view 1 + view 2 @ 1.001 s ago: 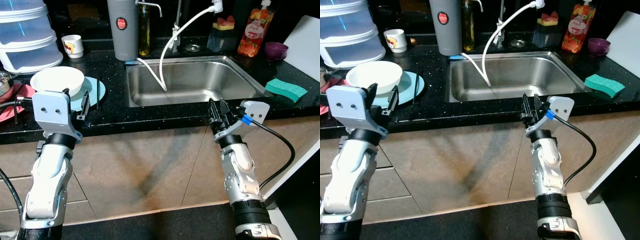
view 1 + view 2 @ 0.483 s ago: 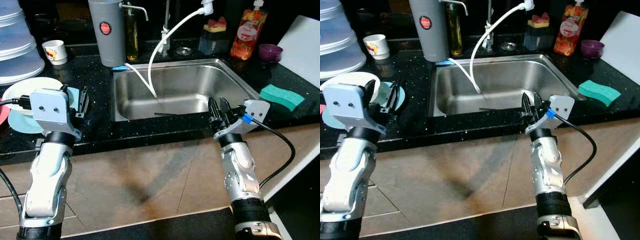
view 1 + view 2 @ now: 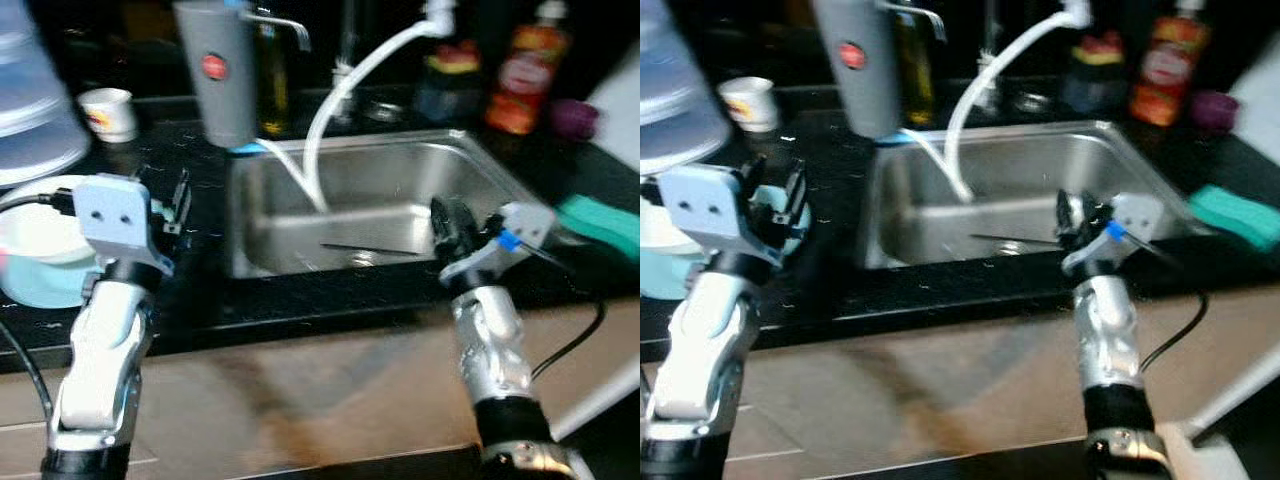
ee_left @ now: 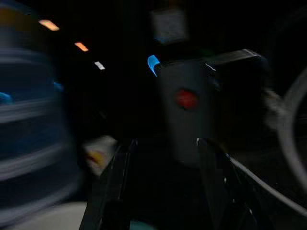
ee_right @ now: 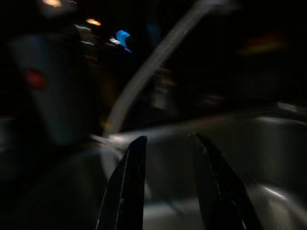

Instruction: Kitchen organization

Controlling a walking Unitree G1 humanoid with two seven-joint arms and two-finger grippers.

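Both forearms rise upright to the counter edge. The left gripper (image 3: 172,205), its 2 fingers spread and holding nothing, points past a white bowl (image 3: 40,228) just beside it. The right gripper (image 3: 447,222), fingers parted, empty, stands at the sink (image 3: 400,170) rim.

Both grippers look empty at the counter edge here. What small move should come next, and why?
Probably hold still until the blur clears, then reach the open left gripper toward the white bowl on the blue plate just beside it. The open right gripper sits at the sink rim, holding nothing.
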